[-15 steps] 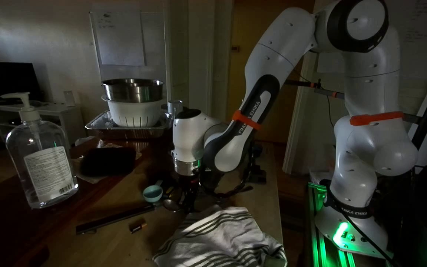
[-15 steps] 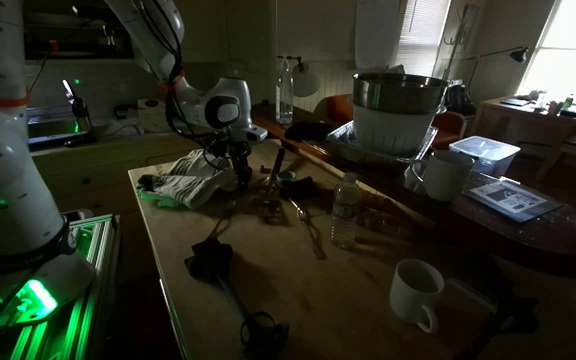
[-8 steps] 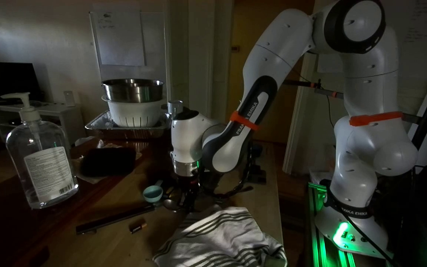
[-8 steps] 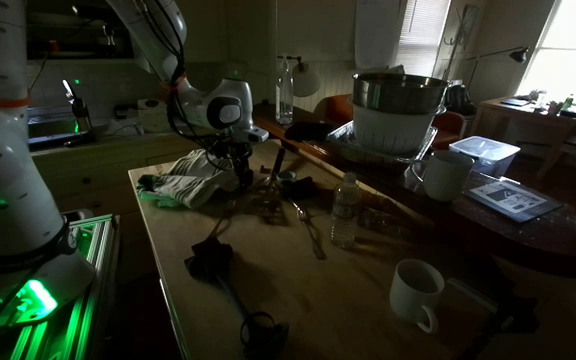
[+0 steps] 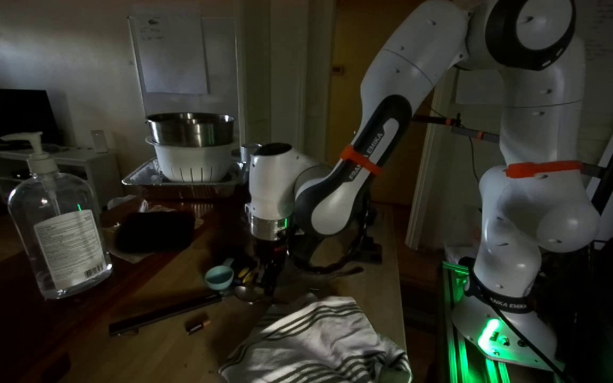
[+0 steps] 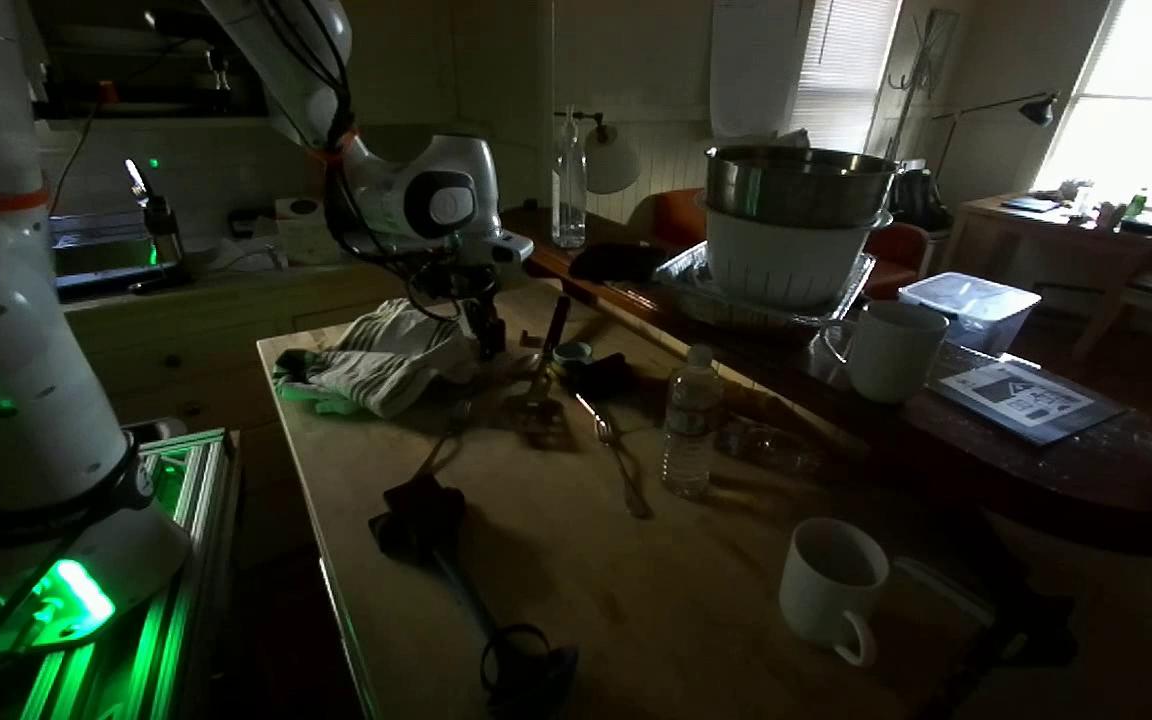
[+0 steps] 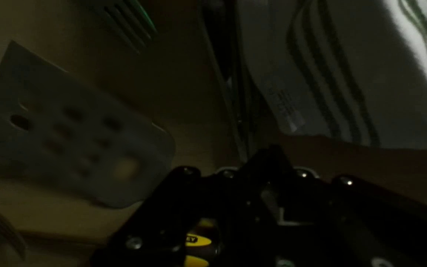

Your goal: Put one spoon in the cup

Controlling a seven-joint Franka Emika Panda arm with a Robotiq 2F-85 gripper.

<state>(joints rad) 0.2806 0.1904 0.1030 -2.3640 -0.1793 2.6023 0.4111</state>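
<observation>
Gripper (image 5: 269,288) jaws pressed together, pointing down, low over the wooden table (image 6: 576,560). Too dark at the tips to tell whether anything thin is caught there, or whether they touch the table.

Spoon (image 5: 246,294): bowl shows in an exterior view, just beside the fingers, on the side of the teal cup (image 5: 219,277). Can't trace the handle. Cup upright on the table, near the bowl; spoon is outside it. Cup shows in both exterior views.

Black-and-yellow item (image 5: 243,275) sits between cup and gripper; wrist view catches part of its lettering, "EY".

Slotted spatula (image 7: 82,128): blade beside the gripper in the wrist view, black handle running past the cup, small battery (image 5: 198,323) near it. Dark metal strip (image 7: 232,98) between blade and striped towel (image 5: 317,340) reaches the fingertips in the wrist view; can't identify it.

Fork (image 7: 122,20): tines only, top edge of the wrist view. Clear bottle (image 6: 691,430) upright, white mug (image 6: 831,590) farther from the gripper. Metal pot (image 5: 190,130) stacked in a white colander (image 5: 195,162), well apart from the cup. Pump bottle (image 5: 67,250) also well apart.
</observation>
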